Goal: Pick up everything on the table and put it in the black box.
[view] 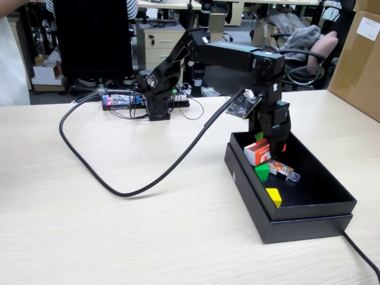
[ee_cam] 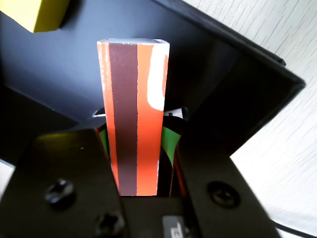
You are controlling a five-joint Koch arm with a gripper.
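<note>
- The red carton [view: 257,152] with its white end is inside the black box [view: 314,208], near the box's far end in the fixed view, tilted with one end raised.
- The tool [view: 268,141] is pinching this carton; in the wrist view the carton [ee_cam: 134,114] stands between the two black jaws, which press on its long sides.
- A green cube [view: 262,171] lies on the box floor just beside the carton's lower end; in the wrist view only green slivers [ee_cam: 168,144] show behind the carton.
- A small patterned stick [view: 282,170] with a clear end lies next to the green cube, towards the box's right wall in the fixed view.
- A yellow cube [view: 274,196] sits nearer the box's front end, apart from the others; the wrist view catches its corner [ee_cam: 37,12] at the top left.
- The box rests on the pale wood-grain worktop [view: 119,225], with a thick black cable [view: 142,187] looping across to the left of it.
- The arm's base [view: 157,98] stands at the far side of the worktop beside a circuit board [view: 122,101].
- Behind are office chairs [view: 306,44], a drawer cabinet [view: 160,44] and a brown cardboard carton [view: 359,56] at the right edge.
</note>
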